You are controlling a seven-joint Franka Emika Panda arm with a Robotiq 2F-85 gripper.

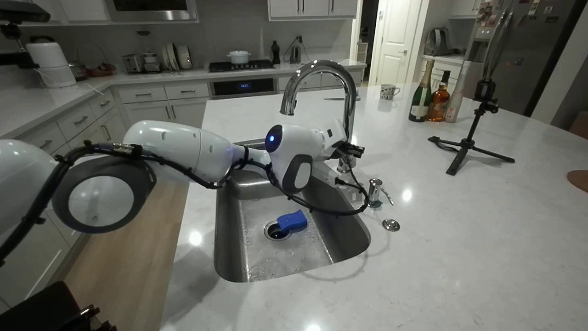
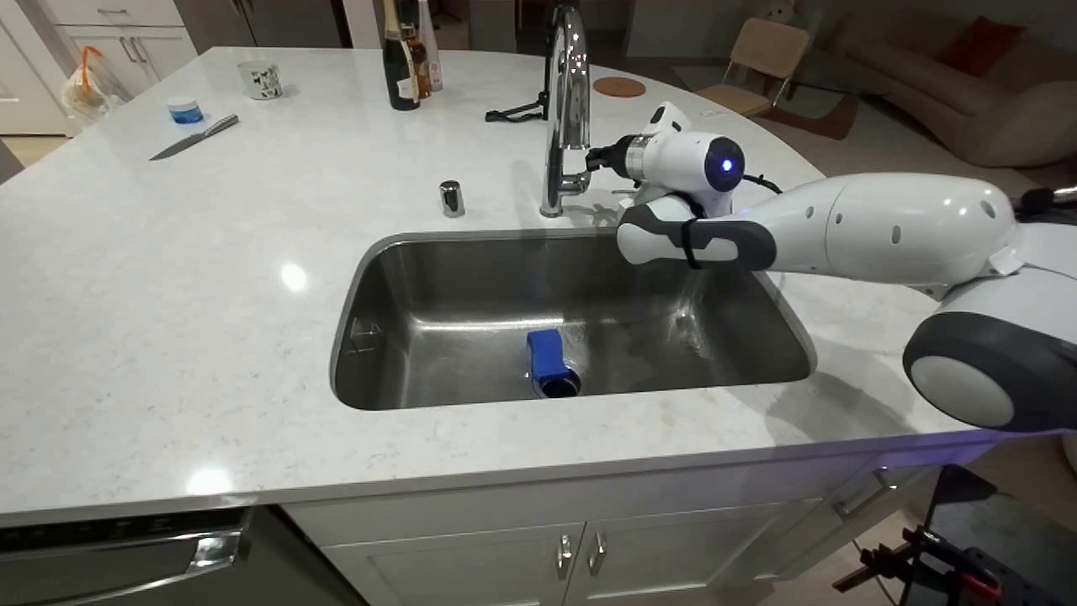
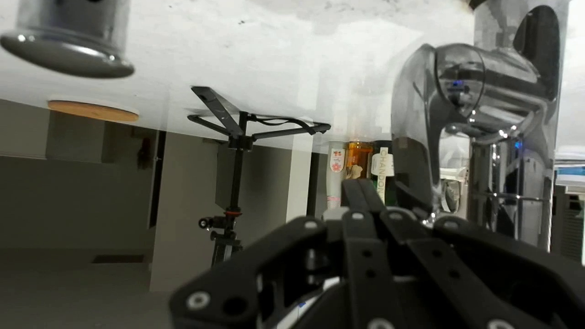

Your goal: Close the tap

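The tap (image 1: 351, 108) is a tall chrome gooseneck standing behind the sink; it also shows in an exterior view (image 2: 574, 97). In the wrist view, which stands upside down, its upright body (image 3: 507, 114) fills the right side, with the lever (image 3: 413, 132) on its left. My gripper (image 3: 363, 187) is shut with nothing between its fingertips. The tips are close beside the lever; I cannot tell whether they touch. In both exterior views the gripper (image 1: 358, 151) (image 2: 593, 158) is at the tap's lower body. I cannot make out a water stream below the spout.
The steel sink (image 2: 505, 278) holds a blue sponge (image 1: 292, 221) by the drain. A short chrome fitting (image 1: 375, 192) and a metal disc (image 1: 391, 225) are near the tap. A black tripod (image 1: 466, 142), bottles (image 1: 420, 99), a mug (image 1: 388, 92) and a knife (image 2: 195, 137) are on the counter.
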